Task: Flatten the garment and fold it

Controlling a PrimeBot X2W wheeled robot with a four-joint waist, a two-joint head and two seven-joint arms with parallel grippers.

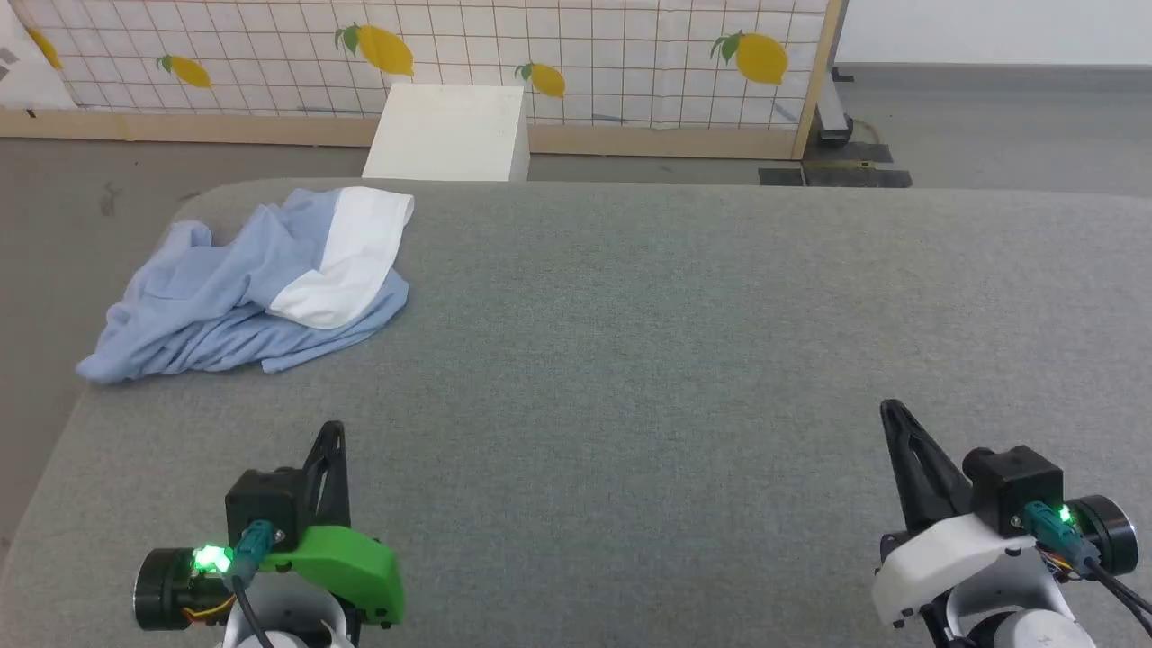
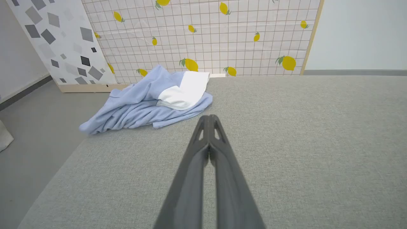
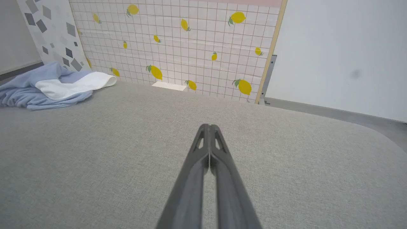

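While our two arms rest low at the near edge of the grey fabric-covered table [image 1: 675, 342], the garment [image 1: 243, 297] lies crumpled in a heap at the table's far left corner, well apart from both grippers. We see light blue cloth bunched into soft folds, with a broad white part turned up on top toward the heap's right side. Its lower left end reaches the table's left edge.

Our left gripper [image 1: 335, 432] sits at the near left, its two dark fingers pressed together and gripping nothing. In the left wrist view those fingers point toward the near right edge of the heap, and the stretch between them and the cloth is plain grey weave. Our right gripper [image 1: 891, 409] sits at the near right, fingers likewise pressed together and gripping nothing, aimed across the grey surface with the shirt far off to its left.

Beyond the table's far edge, a white box [image 1: 447, 133] stands on the grey floor [image 1: 63, 225], just behind and to the right of the heap. Behind the box runs a wood-framed panel [image 1: 585, 54] printed with a grid and yellow lemons. A white board with grey shapes [image 2: 60, 41] leans to the left of that panel, and a metal support [image 1: 832, 112] stands at its right end before a pale wall [image 3: 343, 47].
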